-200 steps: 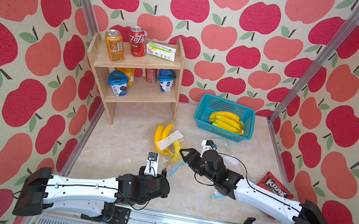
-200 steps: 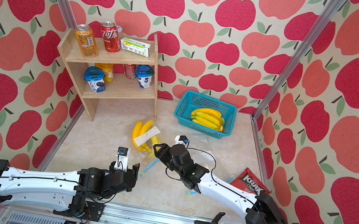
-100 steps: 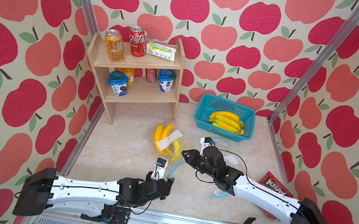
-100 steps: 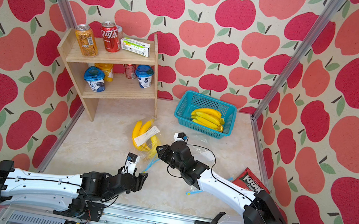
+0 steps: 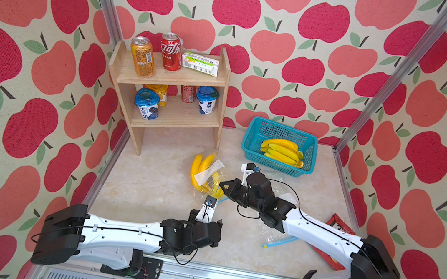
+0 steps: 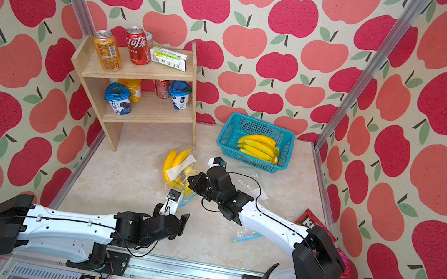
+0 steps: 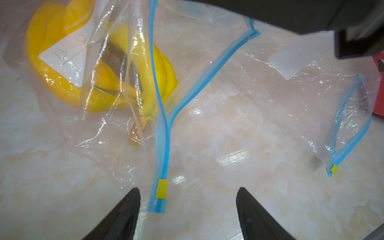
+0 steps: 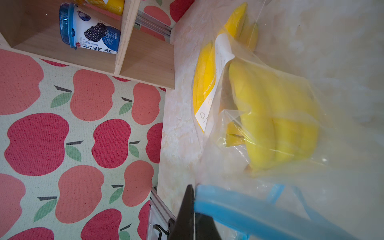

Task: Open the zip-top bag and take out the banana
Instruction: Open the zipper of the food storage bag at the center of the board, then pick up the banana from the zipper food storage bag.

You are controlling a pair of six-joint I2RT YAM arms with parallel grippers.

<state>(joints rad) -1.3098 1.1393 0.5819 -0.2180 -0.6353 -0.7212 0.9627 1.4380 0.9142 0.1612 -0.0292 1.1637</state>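
The right gripper (image 5: 224, 184) is clenched on the blue zip strip (image 8: 239, 209) of the zip-top bag (image 7: 108, 124). Only the right wrist view shows this, with the strip running out from against its dark finger (image 8: 187, 212). In both top views the gripper's own body covers that spot.

The left gripper (image 7: 188, 192) is released, its jaws wide apart and gripping nothing. The left wrist view alone shows the strip's closed end and its yellow tab (image 7: 162, 189) lying between the fingertips. Beyond the tab the two blue lips part in a Y.

The banana (image 5: 195, 172), a bunch, lies inside the bag on the marble tabletop (image 5: 152, 183), just left of centre in a top view and below the wooden shelf (image 5: 183, 77). Its long axis runs nearly up and down the frame. The tips point toward the shelf's foot and the stems toward the lower right, at the bag's parted mouth.
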